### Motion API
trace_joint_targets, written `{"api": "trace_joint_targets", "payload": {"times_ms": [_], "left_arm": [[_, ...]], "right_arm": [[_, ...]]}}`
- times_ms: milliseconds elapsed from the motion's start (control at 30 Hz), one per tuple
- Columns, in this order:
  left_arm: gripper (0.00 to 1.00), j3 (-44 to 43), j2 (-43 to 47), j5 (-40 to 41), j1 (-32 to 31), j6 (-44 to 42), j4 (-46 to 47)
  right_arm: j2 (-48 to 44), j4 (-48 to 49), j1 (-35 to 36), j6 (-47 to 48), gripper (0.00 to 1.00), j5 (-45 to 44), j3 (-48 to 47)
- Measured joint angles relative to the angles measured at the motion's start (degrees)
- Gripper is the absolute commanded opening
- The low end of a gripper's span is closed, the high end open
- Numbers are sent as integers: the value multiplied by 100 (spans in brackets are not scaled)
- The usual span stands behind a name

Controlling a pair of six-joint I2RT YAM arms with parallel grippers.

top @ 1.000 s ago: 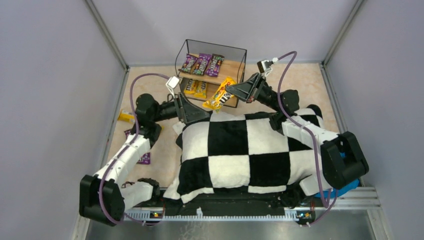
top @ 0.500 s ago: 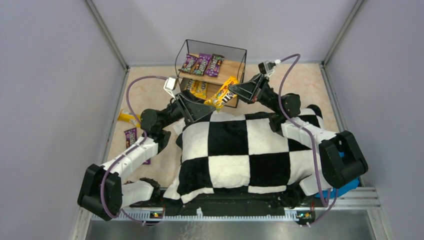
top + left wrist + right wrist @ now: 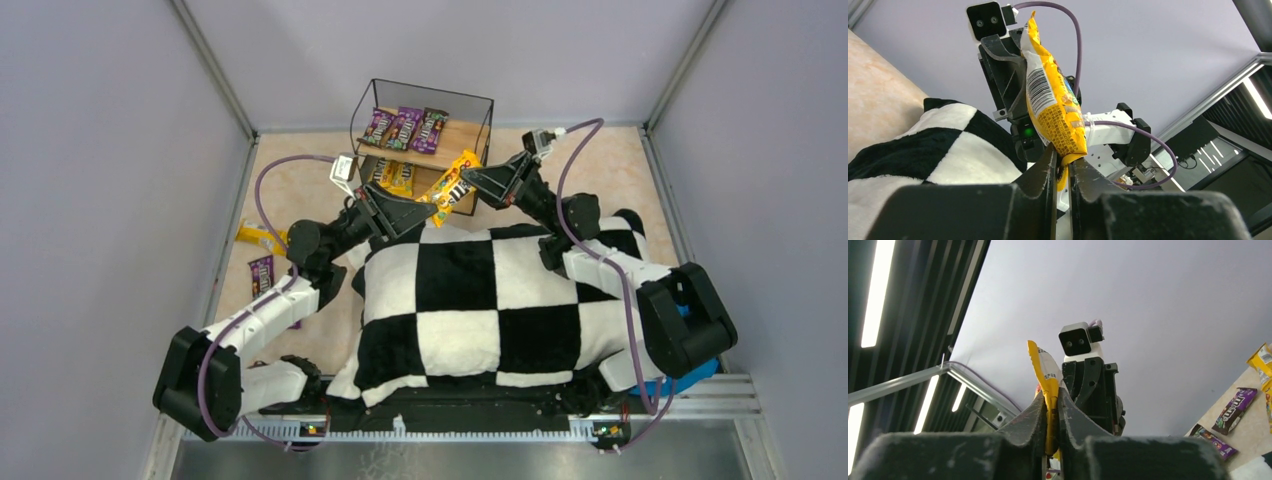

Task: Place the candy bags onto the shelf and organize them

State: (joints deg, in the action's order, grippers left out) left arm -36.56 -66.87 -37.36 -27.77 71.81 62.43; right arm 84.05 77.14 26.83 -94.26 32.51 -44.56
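One yellow candy bag point(image 3: 452, 184) hangs in the air in front of the shelf point(image 3: 470, 132), held at both ends. My left gripper point(image 3: 427, 204) is shut on its lower end point(image 3: 1063, 167), and my right gripper point(image 3: 473, 180) is shut on its upper end point(image 3: 1050, 410). In the left wrist view the yellow bag point(image 3: 1054, 107) rises upright from the jaws. The right wrist view shows the bag point(image 3: 1044, 367) edge-on. Three purple candy bags point(image 3: 404, 128) lie on the shelf's top board. Two yellow ones point(image 3: 390, 176) lie on the lower board.
A black-and-white checkered cushion point(image 3: 470, 300) covers the middle, right in front of both grippers. Loose candy bags lie on the floor at the left: a yellow one point(image 3: 253, 236) and a purple one point(image 3: 262, 272). Grey walls close in on three sides.
My left arm swung right to the yellow bag and its gripper closed on the lower end. The right gripper held the bag nearly in place.
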Motion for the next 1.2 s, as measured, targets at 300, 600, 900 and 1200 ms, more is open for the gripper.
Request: {"api": "trace_joint_targets", "payload": {"times_ms": [300,600,900,1200], "left_arm": [[0,98,433,505,35,-190,-1113],[0,605,1329,767,1613,184,-3077],[0,772,-321,852,2297,837,-3213],[0,-605,-3320,852,2087,1567,-2041]], "right_arm": [[-393,-710,-188,610,77,-50,258],[-1836,-3825,-1228,2983,91,-13,417],[-2249,-6000,-1233,4983,92,-7,-170],[-2293,-6610,-1220,5547,93,-7,-208]]}}
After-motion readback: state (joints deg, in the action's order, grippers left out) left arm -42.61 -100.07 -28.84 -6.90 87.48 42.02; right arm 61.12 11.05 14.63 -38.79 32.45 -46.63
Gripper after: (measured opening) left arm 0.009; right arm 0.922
